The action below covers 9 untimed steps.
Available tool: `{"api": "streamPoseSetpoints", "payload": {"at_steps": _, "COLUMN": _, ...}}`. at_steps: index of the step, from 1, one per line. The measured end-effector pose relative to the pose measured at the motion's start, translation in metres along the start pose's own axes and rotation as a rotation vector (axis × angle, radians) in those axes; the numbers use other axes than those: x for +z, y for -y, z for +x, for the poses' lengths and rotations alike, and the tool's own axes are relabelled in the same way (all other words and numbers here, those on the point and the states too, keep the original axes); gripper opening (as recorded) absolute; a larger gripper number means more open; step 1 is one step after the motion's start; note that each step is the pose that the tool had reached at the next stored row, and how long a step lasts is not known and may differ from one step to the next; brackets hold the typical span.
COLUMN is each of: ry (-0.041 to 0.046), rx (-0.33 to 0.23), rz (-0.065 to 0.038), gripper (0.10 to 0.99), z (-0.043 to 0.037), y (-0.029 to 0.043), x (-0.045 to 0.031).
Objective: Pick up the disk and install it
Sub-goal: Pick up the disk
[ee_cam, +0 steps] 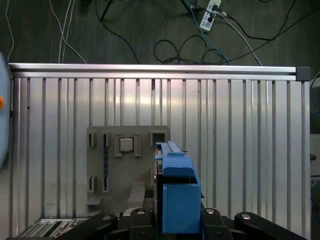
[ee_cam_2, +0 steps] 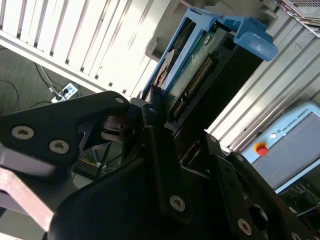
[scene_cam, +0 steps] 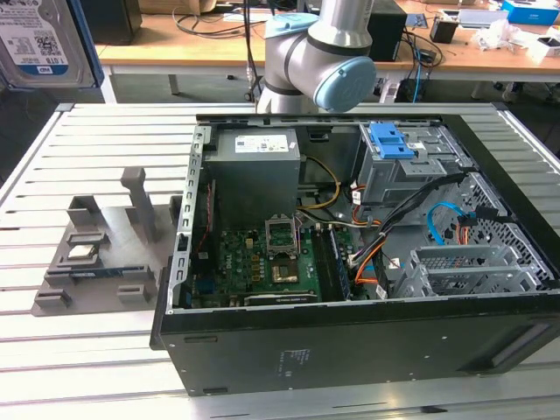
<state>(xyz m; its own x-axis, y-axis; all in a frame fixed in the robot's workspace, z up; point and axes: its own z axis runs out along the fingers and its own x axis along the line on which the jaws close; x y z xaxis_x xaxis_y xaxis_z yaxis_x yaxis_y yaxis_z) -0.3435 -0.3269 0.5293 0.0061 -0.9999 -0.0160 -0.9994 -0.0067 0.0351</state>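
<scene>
1. Aloft, the end effector (ee_cam: pixel 177 225) grips the disk (ee_cam: pixel 177 200), well inside the edges of the slatted surface (ee_cam: pixel 250 150).
2. Grey fixture (ee_cam: pixel 115 170) below: one square chip (ee_cam: pixel 128 145) seated.
3. Computer case (scene_cam: pixel 350 350), open-sided: motherboard (scene_cam: pixel 262 254), cables (scene_cam: pixel 367 254).

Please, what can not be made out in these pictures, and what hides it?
1. The disk: cut off by the exterior view's top and left edges.
2. Its flat faces: in the first wrist view the disk is edge-on, in its blue frame.
3. The arm: cut off by the exterior view's top edge.
4. The chip on the grey holder: too small for detail in the first wrist view.
</scene>
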Motion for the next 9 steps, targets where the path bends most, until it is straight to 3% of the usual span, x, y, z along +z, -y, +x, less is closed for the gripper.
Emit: {"api": "streamPoseSetpoints", "payload": {"at_steps": 9, "ry": 0.0000, "rx": 0.000, "rz": 0.000, "gripper": 0.365, "z": -0.0004, "y": -0.0008, "x": -0.0242}}
